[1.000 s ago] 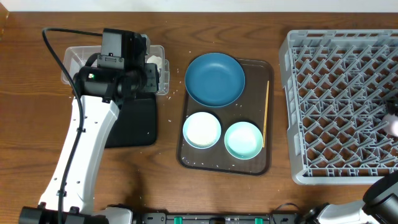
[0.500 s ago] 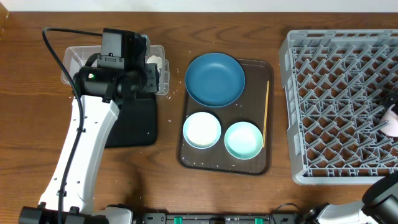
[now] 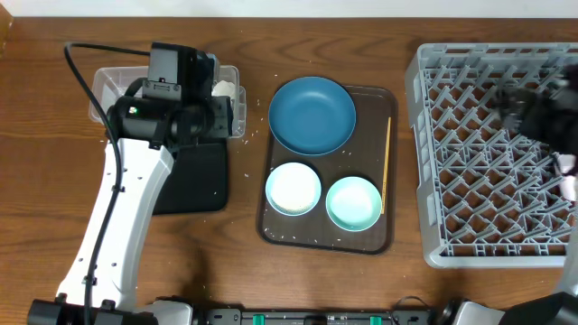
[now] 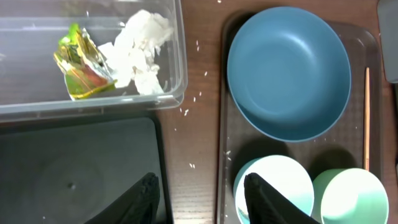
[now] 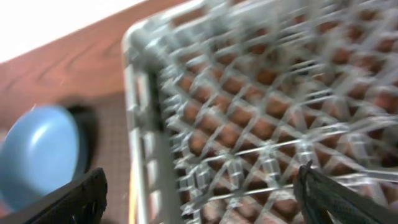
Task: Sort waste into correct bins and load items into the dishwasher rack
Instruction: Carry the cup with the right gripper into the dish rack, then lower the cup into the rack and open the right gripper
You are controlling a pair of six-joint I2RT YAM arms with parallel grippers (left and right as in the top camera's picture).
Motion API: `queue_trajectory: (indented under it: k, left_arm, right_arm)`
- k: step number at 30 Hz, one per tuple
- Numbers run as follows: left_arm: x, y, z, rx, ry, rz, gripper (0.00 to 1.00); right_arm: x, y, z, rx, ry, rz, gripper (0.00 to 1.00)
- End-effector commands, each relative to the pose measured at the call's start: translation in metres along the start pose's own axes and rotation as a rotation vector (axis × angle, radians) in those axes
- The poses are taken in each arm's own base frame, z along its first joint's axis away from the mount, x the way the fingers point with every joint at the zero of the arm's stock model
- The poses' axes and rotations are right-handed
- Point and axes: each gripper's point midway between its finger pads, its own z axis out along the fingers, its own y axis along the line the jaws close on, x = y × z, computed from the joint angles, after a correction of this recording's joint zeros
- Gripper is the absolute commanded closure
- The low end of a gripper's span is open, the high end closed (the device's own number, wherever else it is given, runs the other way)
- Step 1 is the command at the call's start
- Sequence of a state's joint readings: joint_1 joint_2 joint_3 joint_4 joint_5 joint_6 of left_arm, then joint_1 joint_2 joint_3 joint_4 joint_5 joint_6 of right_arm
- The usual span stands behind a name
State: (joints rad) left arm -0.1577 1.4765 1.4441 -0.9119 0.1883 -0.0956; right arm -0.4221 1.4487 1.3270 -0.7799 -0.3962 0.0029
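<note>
Two arms show from overhead: your left arm (image 3: 135, 181) reaches over the clear tub (image 3: 101, 86) at the bench's far left, its wrist hiding the fingers, and your right arm (image 3: 537, 113) is a dark blur above the far right corner of the dishwasher rack (image 3: 479, 181), which fills the bench's right end. The black tray (image 3: 199, 181) lies just beside the tub's near edge. On the brown serving tray (image 3: 384, 236) mid-bench, the dark-blue bowl-plate (image 3: 312, 115) sits at the far end, the whiter bowl (image 3: 293, 188) and the greener bowl (image 3: 353, 203) stand side by side at the near end, and the chopstick (image 3: 387, 162) lies along the right edge. From your left wrist, the left gripper (image 4: 205, 199) stands partly parted with nothing between its fingers, above the bench strip between black tray and serving tray. The wrapper (image 4: 81, 62) and napkins (image 4: 140, 53) lie in the tub's right end, and loose rice grains (image 4: 186, 112) dot the bench beside it. From your right wrist, blurred, the right gripper (image 5: 205, 193) is spread wide and empty over the rack.
</note>
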Motion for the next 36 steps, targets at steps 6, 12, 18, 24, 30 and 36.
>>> queue_trajectory:
  k: [6, 12, 18, 24, 30, 36]
  left_arm:
    - [0.009, -0.021, 0.002, 0.036, 0.030, 0.056, 0.51]
    - [0.010, -0.022, 0.003, 0.037, 0.032, 0.059, 0.51]
    - [0.010, -0.021, 0.003, 0.037, 0.033, 0.059, 0.51]
    - [0.011, -0.021, 0.003, 0.035, 0.040, 0.058, 0.51]
    - [0.011, -0.020, 0.003, 0.032, 0.040, 0.058, 0.51]
    - [0.011, -0.020, 0.003, 0.031, 0.039, 0.058, 0.51]
  right_arm:
    - [0.027, 0.059, 0.030, -0.064, 0.120, -0.187, 0.06]
    - [0.025, 0.032, 0.032, 0.170, 0.112, -0.135, 0.12]
    - [0.006, -0.036, 0.010, 0.497, 0.008, 0.051, 0.99]
    - [0.007, -0.085, 0.001, 0.573, 0.008, 0.155, 0.98]
    - [0.022, -0.133, 0.007, 0.638, 0.062, 0.250, 0.99]
    - [0.039, -0.172, 0.010, 0.685, 0.107, 0.346, 0.99]
